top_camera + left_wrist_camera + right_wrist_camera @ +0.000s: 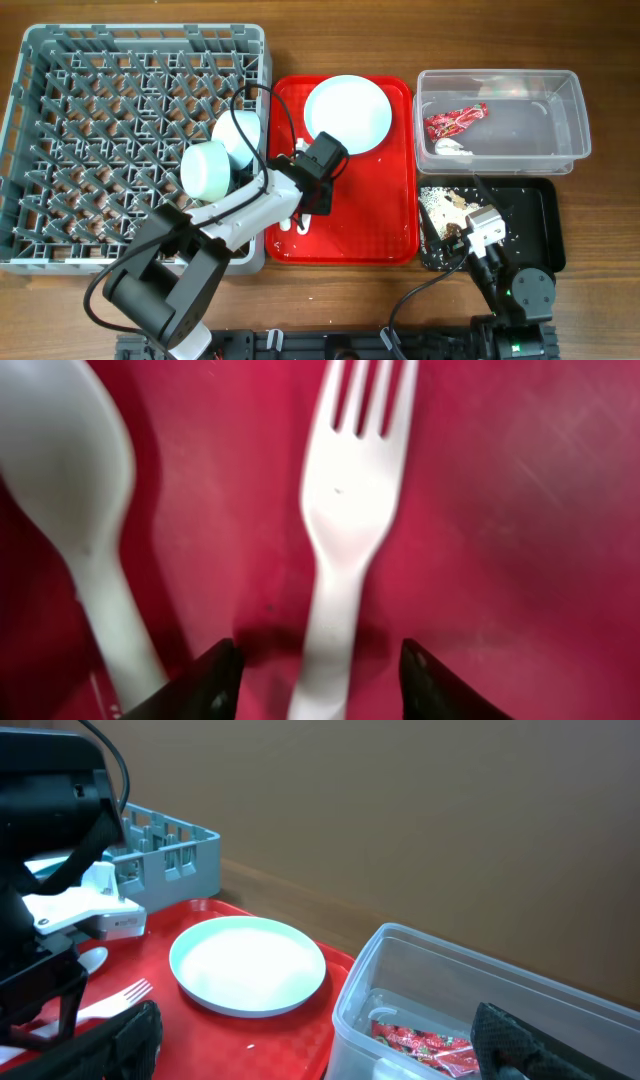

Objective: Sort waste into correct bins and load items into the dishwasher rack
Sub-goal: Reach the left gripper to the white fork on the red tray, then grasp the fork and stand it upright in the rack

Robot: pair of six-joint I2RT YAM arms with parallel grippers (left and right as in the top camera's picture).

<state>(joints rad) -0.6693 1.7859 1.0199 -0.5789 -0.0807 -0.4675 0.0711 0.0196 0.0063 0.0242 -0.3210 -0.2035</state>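
We see the left gripper [325,682] low over the red serving tray [385,205], its fingers spread on either side of the white plastic fork [350,510], whose handle lies between them. The white spoon [70,470] lies just beside the fork. From overhead the left arm crosses the dishwasher rack's [100,120] near corner and hides most of the cutlery.

The pale blue plate [348,114] sits at the tray's far end. A mint green bowl [207,168] and a pale blue bowl [238,135] rest in the rack.

The clear tub [572,110] holds the red wrapper [455,121] and the napkin [452,146]. The right gripper [325,1055] hangs wide open above the black tray [535,215], partly covering the food scraps [447,203].
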